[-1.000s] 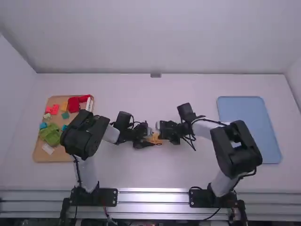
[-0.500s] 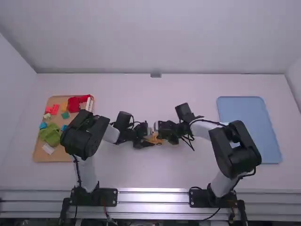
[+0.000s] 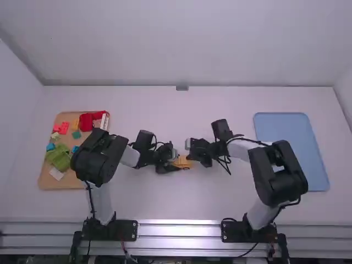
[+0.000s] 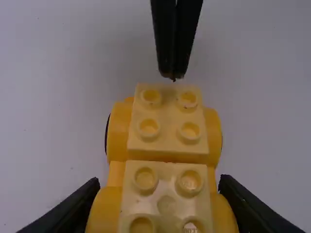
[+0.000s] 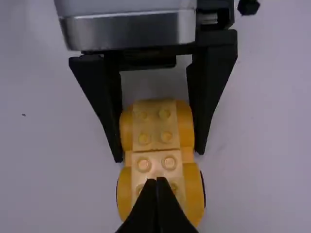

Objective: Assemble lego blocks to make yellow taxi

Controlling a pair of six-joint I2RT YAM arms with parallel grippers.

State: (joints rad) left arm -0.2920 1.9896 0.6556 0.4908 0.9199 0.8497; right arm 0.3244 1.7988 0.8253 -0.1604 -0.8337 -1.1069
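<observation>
1. The yellow car [image 3: 184, 162] sat about midway between the table's [image 3: 137, 192] left and right edges, somewhat closer to the near edge than the far one. Two studded blocks ran end to end along its top, with rounded yellow sides.
2. The left gripper [image 3: 177, 161] had its fingers parted just by the car's width, one against each rounded side, clasping it at one end.
3. The right gripper [image 3: 190, 157] was near the car's other end, its two fingers pressed together with nothing between them. Whether the tips touched the car, I could not tell.
4. By the table's left edge lay a brown tray [image 3: 55, 185]. It bore red blocks [image 3: 99, 114] at its far right corner, green blocks [image 3: 58, 158] toward its near left corner, and a white piece [image 3: 56, 174] near its near edge.
5. A blue tray [image 3: 289, 143] lay by the table's right edge.
</observation>
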